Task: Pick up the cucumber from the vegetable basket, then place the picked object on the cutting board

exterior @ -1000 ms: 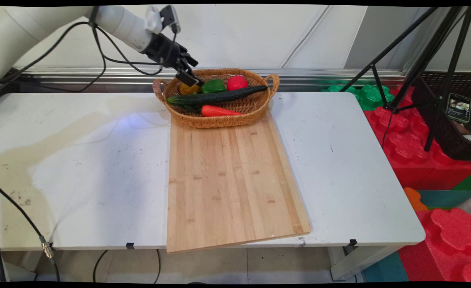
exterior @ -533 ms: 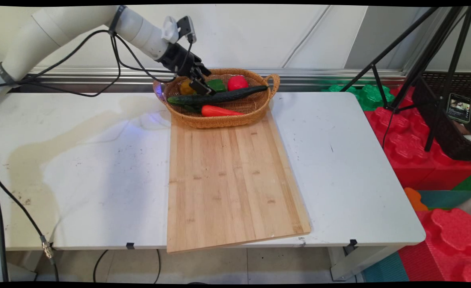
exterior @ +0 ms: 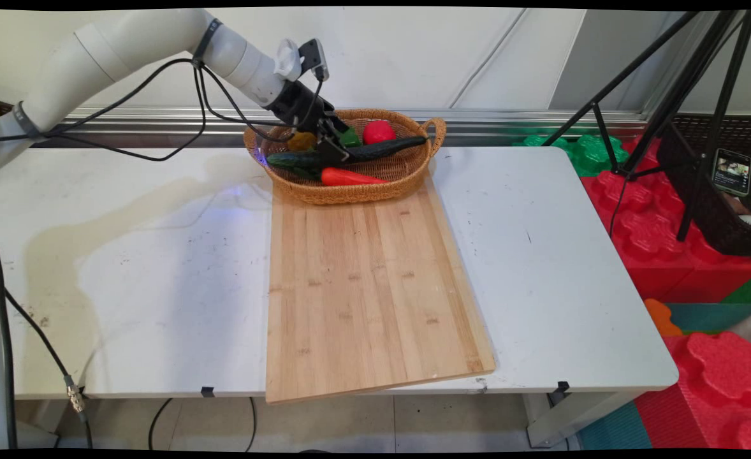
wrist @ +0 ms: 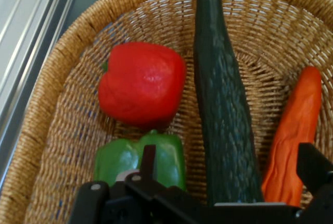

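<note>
main view: the gripper reaches into the wicker basket, just over the cucumber; a yellow pepper sits behind it.

hand view: the fingers stand apart, straddling the cucumber, with the green pepper, red pepper and carrot alongside in the basket.

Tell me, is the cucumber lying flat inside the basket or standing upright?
Lying flat. The cucumber stretches lengthwise across the basket, between the green pepper and the carrot.
</note>
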You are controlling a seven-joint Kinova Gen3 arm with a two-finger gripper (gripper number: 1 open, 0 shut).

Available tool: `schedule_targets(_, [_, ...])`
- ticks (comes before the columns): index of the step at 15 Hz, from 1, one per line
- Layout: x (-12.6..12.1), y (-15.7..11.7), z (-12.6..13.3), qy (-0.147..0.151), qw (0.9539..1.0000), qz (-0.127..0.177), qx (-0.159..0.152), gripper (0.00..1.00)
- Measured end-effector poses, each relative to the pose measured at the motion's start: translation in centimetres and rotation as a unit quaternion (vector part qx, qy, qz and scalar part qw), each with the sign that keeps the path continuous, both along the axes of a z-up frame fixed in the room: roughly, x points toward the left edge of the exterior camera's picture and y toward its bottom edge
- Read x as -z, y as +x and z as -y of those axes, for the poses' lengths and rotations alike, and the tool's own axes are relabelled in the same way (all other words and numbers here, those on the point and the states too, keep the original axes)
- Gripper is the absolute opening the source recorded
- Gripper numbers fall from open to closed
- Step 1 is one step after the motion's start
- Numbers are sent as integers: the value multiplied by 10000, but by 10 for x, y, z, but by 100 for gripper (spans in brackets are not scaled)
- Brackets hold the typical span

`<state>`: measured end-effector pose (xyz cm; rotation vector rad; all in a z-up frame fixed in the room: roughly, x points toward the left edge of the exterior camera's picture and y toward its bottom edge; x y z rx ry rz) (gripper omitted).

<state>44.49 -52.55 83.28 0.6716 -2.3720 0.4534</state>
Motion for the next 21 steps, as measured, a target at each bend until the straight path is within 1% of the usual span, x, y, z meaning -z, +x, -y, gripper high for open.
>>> schedule_targets(8, [10, -11, -2, 35, 10000, 42, -54, 100])
schedule_targets(9, [10, -12, -3, 32, 10000, 42, -59, 0])
schedule_targets(16, [11, -17, -9, 8, 9999, 23, -98, 0])
schedule_targets(21, [3, -15, -14, -90, 9997, -12, -217, 0])
